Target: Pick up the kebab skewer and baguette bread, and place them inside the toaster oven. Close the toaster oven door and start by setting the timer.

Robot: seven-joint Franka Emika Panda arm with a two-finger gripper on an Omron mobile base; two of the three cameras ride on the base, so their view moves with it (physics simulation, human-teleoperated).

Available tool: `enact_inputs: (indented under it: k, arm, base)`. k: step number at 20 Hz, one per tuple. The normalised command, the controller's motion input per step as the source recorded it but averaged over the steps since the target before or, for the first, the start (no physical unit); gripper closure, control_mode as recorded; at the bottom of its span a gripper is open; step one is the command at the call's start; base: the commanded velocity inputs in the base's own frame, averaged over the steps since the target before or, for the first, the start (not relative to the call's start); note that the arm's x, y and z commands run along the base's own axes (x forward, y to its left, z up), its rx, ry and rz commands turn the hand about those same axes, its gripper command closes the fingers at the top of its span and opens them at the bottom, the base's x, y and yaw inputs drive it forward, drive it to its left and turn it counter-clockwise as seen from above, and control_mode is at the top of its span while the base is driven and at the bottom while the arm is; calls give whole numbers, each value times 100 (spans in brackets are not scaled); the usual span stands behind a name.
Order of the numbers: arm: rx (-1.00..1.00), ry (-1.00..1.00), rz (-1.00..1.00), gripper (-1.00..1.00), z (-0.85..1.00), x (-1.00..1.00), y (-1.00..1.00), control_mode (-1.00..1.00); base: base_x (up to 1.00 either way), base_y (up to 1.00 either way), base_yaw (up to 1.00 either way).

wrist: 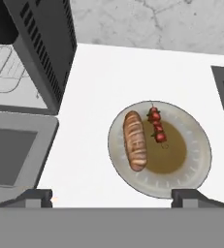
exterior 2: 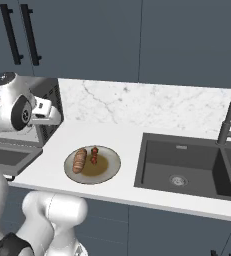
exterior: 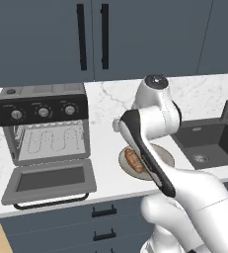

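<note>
Kebab skewer (wrist: 156,127) of small red chunks and ridged orange-brown baguette bread (wrist: 135,141) both lie on the round beige plate (wrist: 196,145), skewer at the loaf's three o'clock, gripper (wrist: 112,198) wide apart and empty above, boxy grey toaster oven (exterior: 42,123) open, everything left to do.

A round grey plate (wrist: 196,160) with a brownish centre is seen resting on the white counter (exterior 2: 127,140), near its front edge. To the right of the plate, a dark double-bowl sink (exterior 2: 187,167) is set into the counter, with a round drain visible in the nearer bowl. A dark curved faucet (exterior 2: 229,117) rises behind the sink. The wall behind is clad in white marble (exterior 2: 137,102) (grey-veined). Blue-grey upper cabinets (exterior: 135,34) with long black handles (exterior: 104,35) are mounted above, and drawers (exterior: 76,225) with black pulls are fitted below.
</note>
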Motion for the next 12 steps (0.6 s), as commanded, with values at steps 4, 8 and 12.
enact_inputs:
  k: [4, 8, 12]
  arm:
    - [0, -28, -16, -100, 0, 0, 100, -100]
    - [0, -39, -11, -100, 24, 0, 100, -100]
    - [0, -41, -8, -100, 8, -2, 100, -100]
  base:
    - [0, 0, 0]
    - [0, 0, 0]
    - [0, 0, 0]
